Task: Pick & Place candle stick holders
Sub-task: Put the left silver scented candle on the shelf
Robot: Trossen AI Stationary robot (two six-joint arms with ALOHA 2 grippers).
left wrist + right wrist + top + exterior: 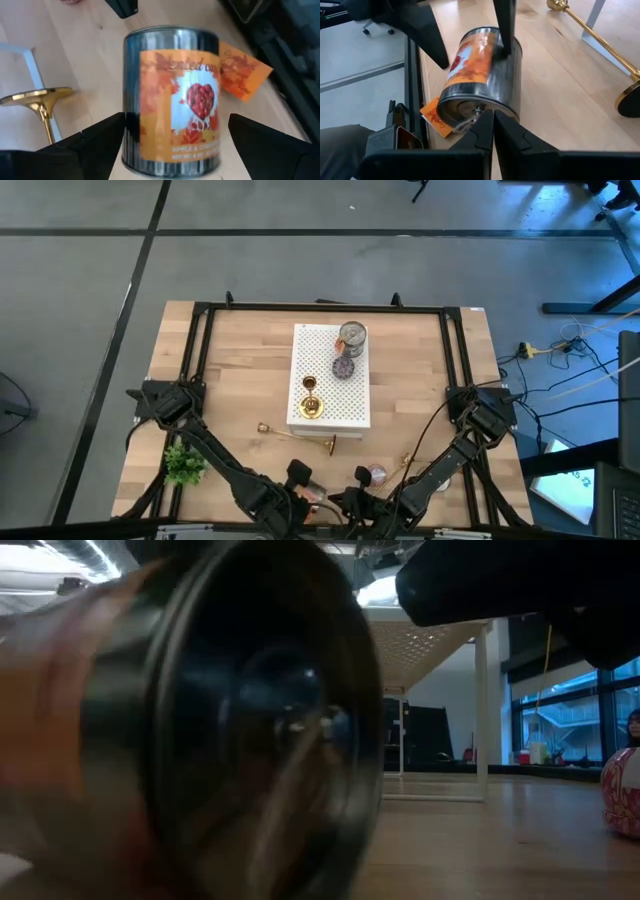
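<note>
Left gripper [170,145] sat wide open around fallen candle tin [172,95], not clamped, table's 6 o'clock edge. Right gripper [493,125] shut, empty, just beside tin.

Candle stick holders: one upright on white stand [355,395], centre [311,398]; two lying at stand's 6 o'clock [300,437], [405,463]. Probably light, rigid, slippery brass; grab thin stem.

Left wrist view read tin's label; low view just dark blur.

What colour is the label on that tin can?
Orange, with autumn leaves and a red heart on the tin can; clearest in the left wrist view.
</note>
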